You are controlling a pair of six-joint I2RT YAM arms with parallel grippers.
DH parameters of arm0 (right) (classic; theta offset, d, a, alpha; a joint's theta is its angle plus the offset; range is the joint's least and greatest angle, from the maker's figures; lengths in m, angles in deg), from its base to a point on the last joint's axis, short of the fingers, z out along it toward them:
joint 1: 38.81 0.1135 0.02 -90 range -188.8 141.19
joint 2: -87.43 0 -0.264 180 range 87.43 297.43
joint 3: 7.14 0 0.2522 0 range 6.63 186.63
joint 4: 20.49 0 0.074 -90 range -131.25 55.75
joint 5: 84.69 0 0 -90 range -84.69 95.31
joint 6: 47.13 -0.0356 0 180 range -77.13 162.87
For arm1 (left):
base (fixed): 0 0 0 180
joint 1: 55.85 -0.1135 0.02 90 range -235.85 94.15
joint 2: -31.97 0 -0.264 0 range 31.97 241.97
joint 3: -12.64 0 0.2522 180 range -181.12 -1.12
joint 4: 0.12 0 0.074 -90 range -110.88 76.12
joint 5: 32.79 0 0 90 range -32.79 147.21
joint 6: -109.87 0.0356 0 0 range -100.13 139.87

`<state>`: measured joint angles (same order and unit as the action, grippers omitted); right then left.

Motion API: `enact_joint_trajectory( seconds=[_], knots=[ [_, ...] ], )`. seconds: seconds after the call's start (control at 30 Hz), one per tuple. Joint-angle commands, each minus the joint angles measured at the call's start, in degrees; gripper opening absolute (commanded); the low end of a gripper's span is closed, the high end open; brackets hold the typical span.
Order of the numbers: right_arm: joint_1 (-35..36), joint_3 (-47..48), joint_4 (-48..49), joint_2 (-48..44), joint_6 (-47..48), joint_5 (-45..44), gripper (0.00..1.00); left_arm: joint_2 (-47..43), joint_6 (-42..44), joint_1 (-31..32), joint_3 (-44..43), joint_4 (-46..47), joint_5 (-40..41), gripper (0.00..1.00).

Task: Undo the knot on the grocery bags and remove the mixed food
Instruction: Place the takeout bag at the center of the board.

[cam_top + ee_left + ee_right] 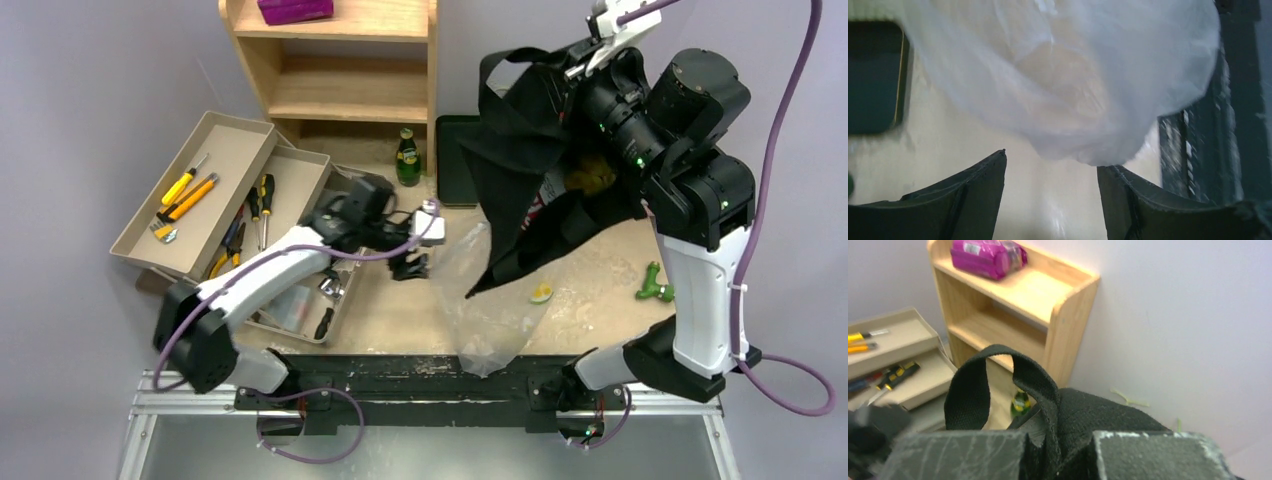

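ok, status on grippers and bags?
Right gripper shut on black bag, held high. Left gripper open, empty, just short of plastic bag. Black bag's corner overlaps plastic bag in top view.

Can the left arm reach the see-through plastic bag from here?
Probably yes. The left claw stands open with the thin, crinkly see-through plastic bag right ahead of it and nothing between them. The black cloth bag hangs lifted, seemingly clear of that path.
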<state>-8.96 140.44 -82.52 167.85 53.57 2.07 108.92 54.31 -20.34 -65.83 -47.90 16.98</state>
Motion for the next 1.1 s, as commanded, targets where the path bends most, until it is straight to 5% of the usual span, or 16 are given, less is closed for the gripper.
enact_joint_trajectory(
  seconds=[0.0, 0.23, 0.43, 0.73, 1.07],
  knots=[
    [0.27, 10.84, 29.06, 0.38, 1.28, 2.11, 0.0, 12.11, -7.95, 8.87, -1.95, 32.03, 4.7, 0.65],
    [0.25, 6.07, 38.38, 1.23, 0.9, 1.84, 0.0, 28.38, -6.04, 19.61, -8.11, 63.85, 5.45, 0.7],
    [0.21, 0.52, 41.36, 0.23, 0.8, 1.95, 0.0, 28.57, -3.72, 19.76, -8.09, 68.02, 5.77, 0.82],
    [0.23, -2.82, 46.41, -0.85, -4.62, 10.92, 0.0, 2.33, 0.36, 9.86, 10.68, 53.41, 5.18, 0.9],
    [0.26, -14.5, 46.48, -5.1, -17.8, 20.19, 0.0, -7.83, -11.37, -10.13, 2.13, 27.44, 17.06, 0.88]
  ],
)
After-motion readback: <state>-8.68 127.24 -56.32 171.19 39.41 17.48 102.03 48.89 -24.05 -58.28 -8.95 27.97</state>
